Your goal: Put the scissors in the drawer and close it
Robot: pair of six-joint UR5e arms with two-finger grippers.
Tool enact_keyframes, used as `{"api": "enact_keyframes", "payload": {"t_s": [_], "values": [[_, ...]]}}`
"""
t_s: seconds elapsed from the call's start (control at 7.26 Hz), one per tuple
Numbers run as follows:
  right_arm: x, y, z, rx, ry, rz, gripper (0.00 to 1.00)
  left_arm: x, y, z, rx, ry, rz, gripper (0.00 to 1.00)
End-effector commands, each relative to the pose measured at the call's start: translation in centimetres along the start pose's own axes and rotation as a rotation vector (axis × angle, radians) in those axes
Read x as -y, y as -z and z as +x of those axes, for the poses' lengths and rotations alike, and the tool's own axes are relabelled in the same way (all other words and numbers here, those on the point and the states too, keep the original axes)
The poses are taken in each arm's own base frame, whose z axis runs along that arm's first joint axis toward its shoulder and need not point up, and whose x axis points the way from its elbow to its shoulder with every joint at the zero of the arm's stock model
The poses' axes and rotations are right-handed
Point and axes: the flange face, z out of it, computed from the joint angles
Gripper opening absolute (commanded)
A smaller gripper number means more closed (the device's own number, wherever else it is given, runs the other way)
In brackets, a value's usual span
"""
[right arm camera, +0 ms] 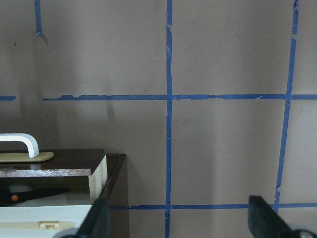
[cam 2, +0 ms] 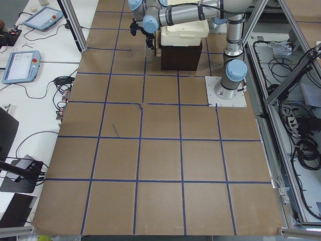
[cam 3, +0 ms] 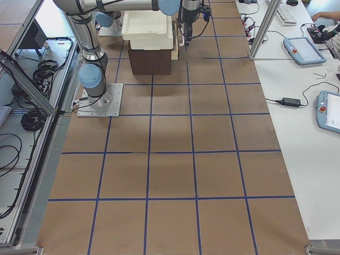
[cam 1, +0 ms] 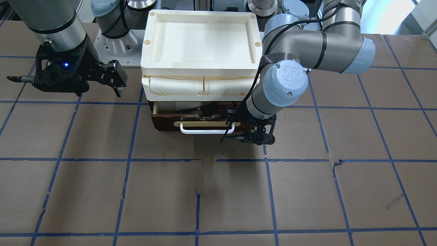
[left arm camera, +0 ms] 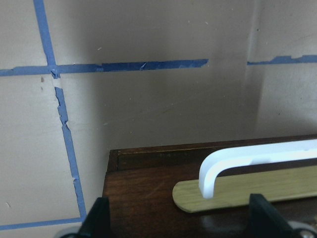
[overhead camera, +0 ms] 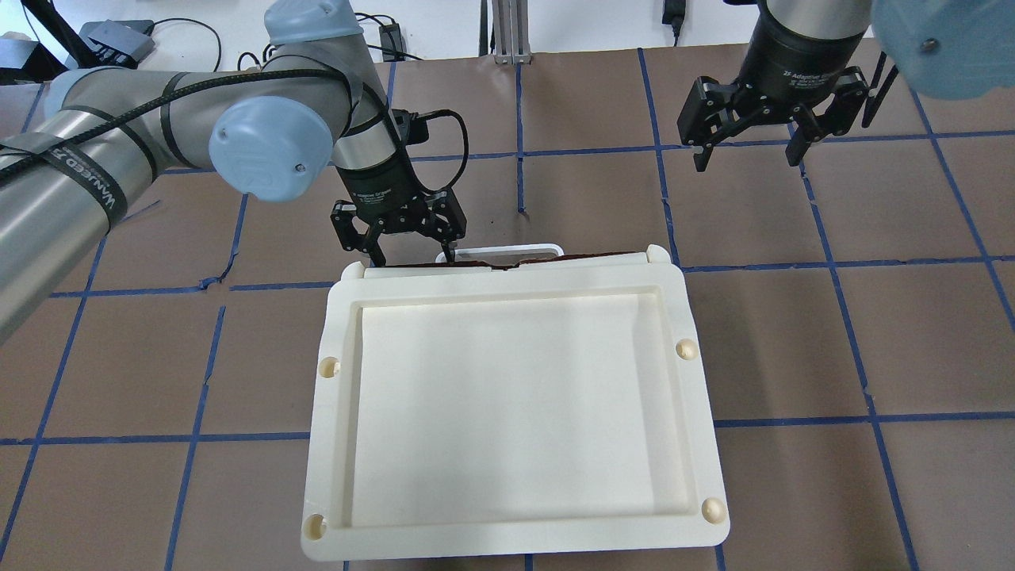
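Scissors (right arm camera: 29, 193) lie inside the drawer (cam 1: 164, 123), which stands partly open beneath the stacked trays (overhead camera: 329, 444). Left gripper (overhead camera: 411, 247): fingers spread, pointing down over the drawer's dark front at one end of the white handle (left arm camera: 257, 157) (contact with the front cannot be confirmed). Right gripper (overhead camera: 747, 155): fingers likewise spread, holding nothing, hanging above the table (cam 1: 218, 198) well apart from the drawer.

The scissors (right arm camera: 32, 194) lie flat inside the drawer (cam 1: 164, 122) (dark brown front, white handle), which stands partly open.
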Motion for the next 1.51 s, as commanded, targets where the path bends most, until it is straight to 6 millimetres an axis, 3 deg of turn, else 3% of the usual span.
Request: {"api": "enact_keyframes", "payload": {"t_s": [0.0,1.38], "values": [[-0.01,-0.09,0.00,0.000,0.002,-0.002,1.00,-0.38,-0.32,-0.07,0.002,0.008,-0.036,1.00],[-0.07,-0.01,0.00,0.000,0.002,0.000,1.00,-0.90,-0.77,-0.02,-0.009,0.048,-0.087,1.00]]}}
